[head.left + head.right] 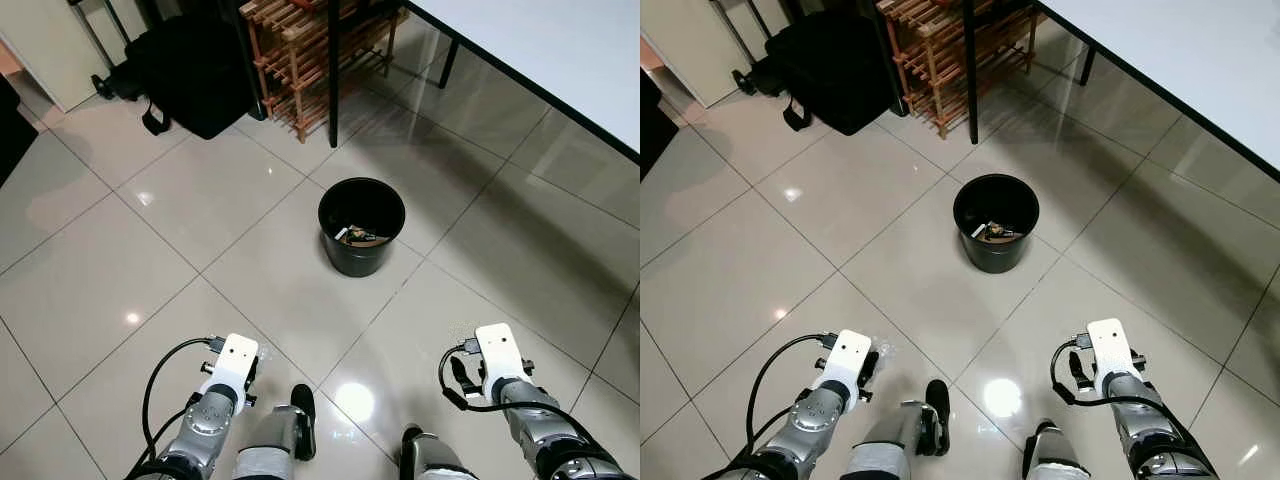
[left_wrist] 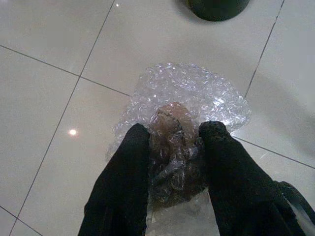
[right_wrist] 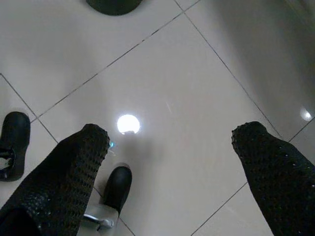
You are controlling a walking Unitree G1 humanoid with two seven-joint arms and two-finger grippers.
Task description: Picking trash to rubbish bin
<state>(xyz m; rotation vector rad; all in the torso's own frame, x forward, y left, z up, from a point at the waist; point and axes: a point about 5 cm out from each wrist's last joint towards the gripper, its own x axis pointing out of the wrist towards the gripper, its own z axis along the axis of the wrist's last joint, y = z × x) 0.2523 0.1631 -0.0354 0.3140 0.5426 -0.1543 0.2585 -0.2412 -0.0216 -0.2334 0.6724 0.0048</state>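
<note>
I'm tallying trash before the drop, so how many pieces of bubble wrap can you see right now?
1. A crumpled piece of bubble wrap is pinched between the left gripper fingers, above the tiled floor, short of the black rubbish bin. More may lie hidden in the bin's trash.

You are looking down at a floor of large, glossy, pale tiles with thin dark grout lines; ceiling light shows on it as several small bright spots. A white table with a dark edge and black legs crosses the upper right. Beside it stands a wooden slatted rack. A black bag lies on the floor at upper left, near a pale cabinet.
</note>
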